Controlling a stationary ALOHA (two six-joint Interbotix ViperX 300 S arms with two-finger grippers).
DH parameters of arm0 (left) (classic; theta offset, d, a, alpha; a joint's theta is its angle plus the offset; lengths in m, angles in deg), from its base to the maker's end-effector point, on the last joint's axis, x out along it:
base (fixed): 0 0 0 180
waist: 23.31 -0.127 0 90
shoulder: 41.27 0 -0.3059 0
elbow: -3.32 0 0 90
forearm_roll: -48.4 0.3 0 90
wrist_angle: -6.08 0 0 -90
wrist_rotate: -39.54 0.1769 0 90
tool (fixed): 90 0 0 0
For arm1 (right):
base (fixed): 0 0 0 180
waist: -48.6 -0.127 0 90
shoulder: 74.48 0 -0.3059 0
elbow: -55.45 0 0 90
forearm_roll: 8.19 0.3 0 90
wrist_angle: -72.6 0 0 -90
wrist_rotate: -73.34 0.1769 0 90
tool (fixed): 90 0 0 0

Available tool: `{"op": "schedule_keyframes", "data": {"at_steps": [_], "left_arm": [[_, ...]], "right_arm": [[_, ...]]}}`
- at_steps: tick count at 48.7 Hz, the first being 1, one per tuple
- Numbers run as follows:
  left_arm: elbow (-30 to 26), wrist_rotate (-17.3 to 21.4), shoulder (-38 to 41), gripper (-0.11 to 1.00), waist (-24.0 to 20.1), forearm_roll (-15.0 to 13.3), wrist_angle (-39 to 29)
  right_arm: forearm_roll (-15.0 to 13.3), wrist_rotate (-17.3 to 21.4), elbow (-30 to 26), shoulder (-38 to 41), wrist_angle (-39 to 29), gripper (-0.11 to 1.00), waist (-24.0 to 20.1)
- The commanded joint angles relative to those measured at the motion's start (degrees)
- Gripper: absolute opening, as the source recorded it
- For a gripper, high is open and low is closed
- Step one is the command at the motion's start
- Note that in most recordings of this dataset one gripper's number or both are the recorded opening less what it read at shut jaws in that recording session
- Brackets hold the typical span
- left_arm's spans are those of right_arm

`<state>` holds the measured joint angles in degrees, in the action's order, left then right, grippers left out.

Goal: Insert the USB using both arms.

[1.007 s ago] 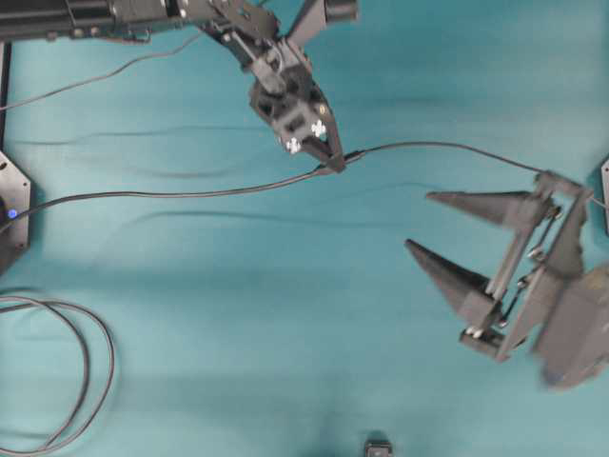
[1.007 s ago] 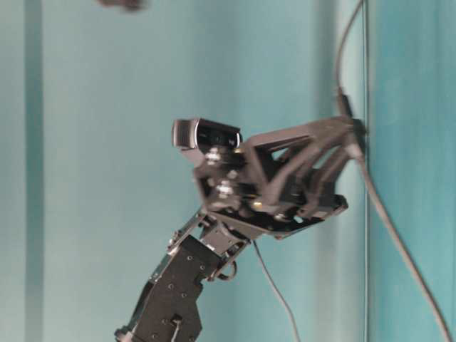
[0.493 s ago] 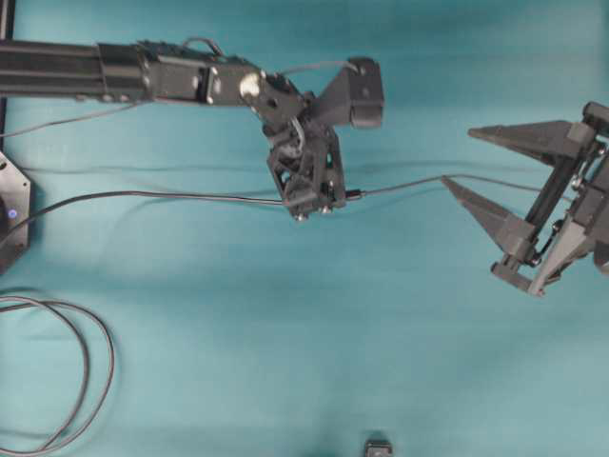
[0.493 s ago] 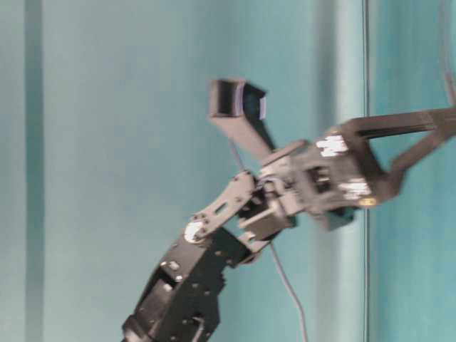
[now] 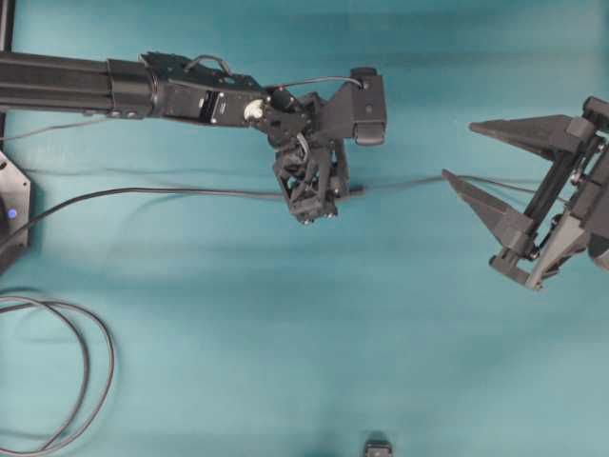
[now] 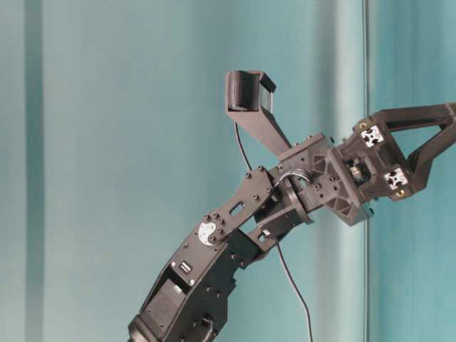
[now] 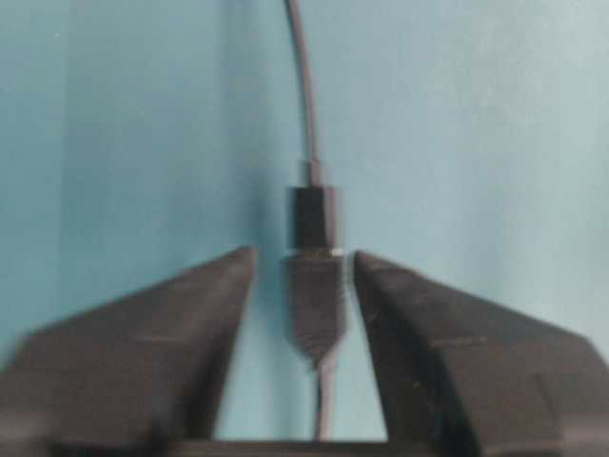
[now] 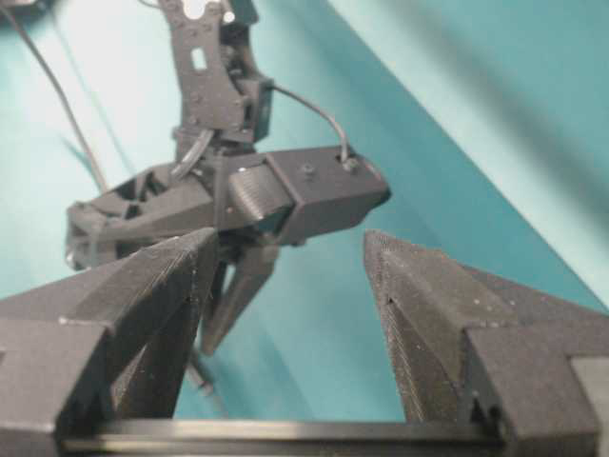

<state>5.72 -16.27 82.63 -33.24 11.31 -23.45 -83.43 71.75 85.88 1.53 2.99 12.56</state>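
L wrist view, nearest first: left tool [image 7: 304,271] has both fingers [image 7: 190,324] spread, gap on each side of the USB [image 7: 314,305], no contact visible, so the plug lies loose btwn them, not gripped. Plug appears seated in the socket [image 7: 314,217] just beyond it, thin pale line at the join; socket's cable [image 7: 303,86] runs away up the frame over the teal worktop [image 7: 495,143]. R wrist view: right tool [image 8: 285,257] wide apart, nothing btwn its fingers; past them the L arm's wrist and camera housing [image 8: 304,195], its fingers pointing down at the worktop. Overhead: left tool [image 5: 312,195] sits over the cable line near mid-worktop, plug itself hidden under the tool; one cable [image 5: 152,193] goes off left to a dark unit w/ blue light [image 5: 11,214] at the edge, the other [image 5: 409,181] runs right toward the right tool [image 5: 457,152], which is well apart from the join and wide. Whether that cable touches its lower finger: cannot tell. Looped loose cable [image 5: 90,376] at lower left, far from both tools. Small dark object [image 5: 379,447] at the bottom edge. Table-level view: L arm angled up, left tool [image 6: 445,132] partly cut off by the frame edge.
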Motion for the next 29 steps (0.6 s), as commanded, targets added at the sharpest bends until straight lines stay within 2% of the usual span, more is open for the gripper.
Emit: {"op": "schedule_keyframes", "data": {"at_steps": [1, 3, 9, 16, 21, 29], "left_arm": [[-0.35, -0.79, -1.05, 0.71, 0.79, 0.35, -0.09], [-0.35, -0.79, -1.14, 0.74, 0.88, 0.26, -0.35], [-0.35, -0.88, -2.37, 0.70, 1.23, 0.35, -1.23], [0.70, -0.97, -8.26, 0.70, 1.41, 0.35, -0.88], [3.34, -1.05, -13.27, 0.70, 1.67, 0.18, 2.46], [9.40, -1.41, -20.21, 0.70, 4.04, 0.00, 11.43]], "right_arm": [[-0.09, -0.18, -0.62, -0.70, -0.09, 0.70, 0.35], [-0.09, -0.26, -0.62, -0.70, -0.09, 0.70, 0.35], [-0.09, -0.35, -0.62, -0.70, -0.09, 0.70, 0.35], [-0.09, -0.35, -0.44, -1.05, 0.70, 0.70, 0.44], [-0.09, 0.00, 0.26, -2.11, 2.02, 0.70, 0.97], [-0.09, 0.53, 1.93, -4.39, 5.27, 0.70, 1.85]]}}
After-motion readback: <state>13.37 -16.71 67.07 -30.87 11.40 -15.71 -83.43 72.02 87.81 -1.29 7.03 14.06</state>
